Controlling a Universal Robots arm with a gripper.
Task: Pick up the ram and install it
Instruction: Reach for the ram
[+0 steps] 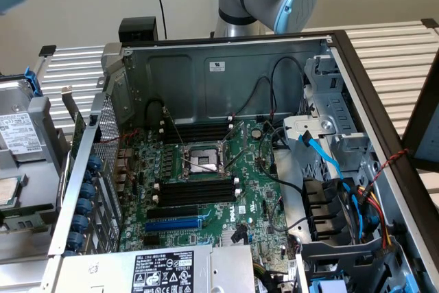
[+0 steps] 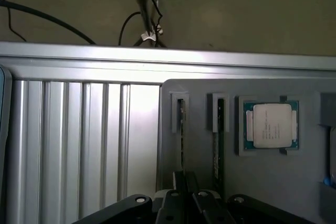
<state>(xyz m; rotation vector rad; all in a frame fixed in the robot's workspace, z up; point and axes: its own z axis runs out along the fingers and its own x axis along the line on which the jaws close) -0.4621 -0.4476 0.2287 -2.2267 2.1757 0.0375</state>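
Standing edge-up, ram (image 2: 181,129), closed fingers (image 2: 182,187) near

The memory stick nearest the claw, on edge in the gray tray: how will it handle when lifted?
The memory stick looks thin and flat, so it is probably stiff and light, but likely fragile if twisted. It stands on edge, sunk into the gray tray, so it may bind unless pulled straight out.

Shows an open computer case (image 1: 226,80) on a slatted metal table (image 1: 394,49), green motherboard (image 1: 250,200) inside, a blue cable (image 1: 322,154) beside it. Shows a processor (image 2: 271,125) seated in a grey tray (image 2: 294,182) on the table.
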